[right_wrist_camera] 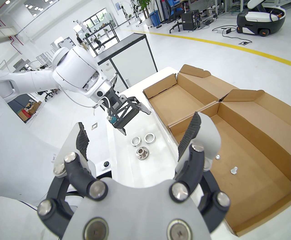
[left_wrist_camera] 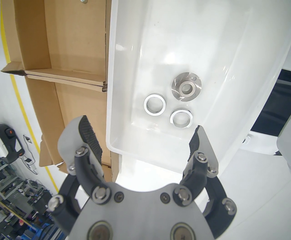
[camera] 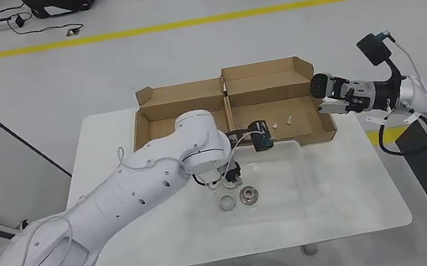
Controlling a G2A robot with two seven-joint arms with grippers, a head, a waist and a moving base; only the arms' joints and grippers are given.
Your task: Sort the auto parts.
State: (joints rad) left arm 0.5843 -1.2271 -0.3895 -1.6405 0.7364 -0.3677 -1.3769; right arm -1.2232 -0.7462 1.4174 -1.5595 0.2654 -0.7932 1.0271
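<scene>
Flange (left_wrist_camera: 186, 88) in white tray (left_wrist_camera: 181, 34), cardboard box (left_wrist_camera: 75, 34) alongside

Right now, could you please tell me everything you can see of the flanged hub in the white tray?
The flanged hub is silvery machined metal: a round disc flange with a small hole near its rim and a raised collar around a central bore. It lies flat, collar up, on the floor of the white tray, near a metal ring and a second ring, touching neither. Only the tray touches it.
</scene>
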